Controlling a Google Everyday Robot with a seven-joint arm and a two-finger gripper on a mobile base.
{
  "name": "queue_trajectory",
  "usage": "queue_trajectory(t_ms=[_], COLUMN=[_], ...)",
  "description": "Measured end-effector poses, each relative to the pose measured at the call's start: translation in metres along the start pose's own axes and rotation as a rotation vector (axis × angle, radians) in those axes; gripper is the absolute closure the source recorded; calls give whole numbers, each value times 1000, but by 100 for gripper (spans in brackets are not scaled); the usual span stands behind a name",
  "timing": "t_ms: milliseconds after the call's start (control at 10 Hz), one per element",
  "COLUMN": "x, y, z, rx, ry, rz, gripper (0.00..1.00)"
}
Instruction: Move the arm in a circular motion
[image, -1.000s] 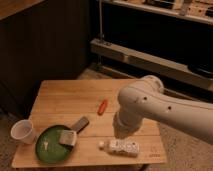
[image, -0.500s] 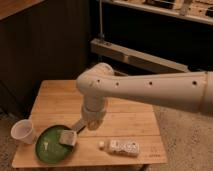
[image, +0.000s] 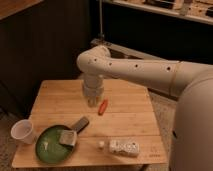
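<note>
The arm (image: 125, 70) is sweeping above the table (image: 130, 120), its gripper (image: 92, 101) hanging at the carrot's (image: 103, 106) nine o'clock; the circle's progress is unclear.

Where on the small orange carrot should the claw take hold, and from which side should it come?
Grip the carrot at its middle, coming from straight above. It lies flat on the table, long and thin, tilted a little, so the jaws should close across its narrow width. The claw hangs just left of it, on the arm.
</note>
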Motion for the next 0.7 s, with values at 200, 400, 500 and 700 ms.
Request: queue_trajectory(t_ms=[200,400,500,700], x=[-37,-62,-67,-56], y=[-38,-79,-103,-152], z=[-16,-34,-43,-59], rx=[17,47,65,95], ry=[-71,-133,-163,-216], rz=[-1,25,55,127], gripper=[100,100,100,100])
